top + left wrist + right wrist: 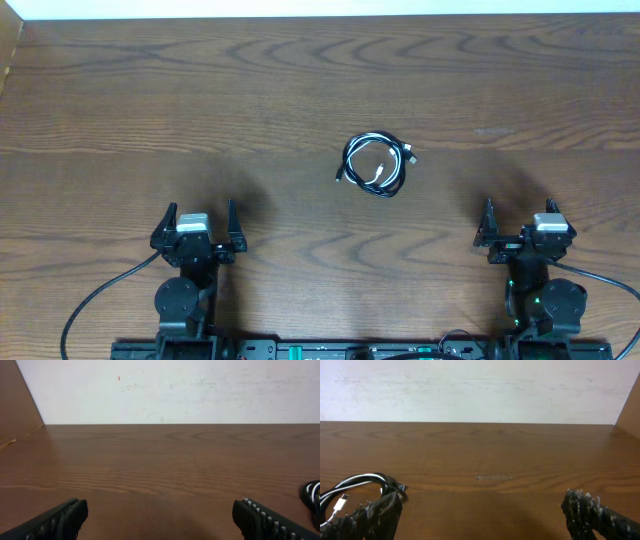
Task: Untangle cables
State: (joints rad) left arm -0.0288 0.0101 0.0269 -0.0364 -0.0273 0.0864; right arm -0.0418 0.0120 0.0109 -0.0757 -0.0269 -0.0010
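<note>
Cables lie coiled at table centre, well apart from left end effector and right end effector, both spread.

table: dark wood grain | wall: plain white, scuffed

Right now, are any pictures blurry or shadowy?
Overhead: sharp, with soft dark shadows on the table. Left wrist: the left pincer looks blurry up close. Right wrist: the right pincer is blurry too, the cables clearer; no glare.
</note>
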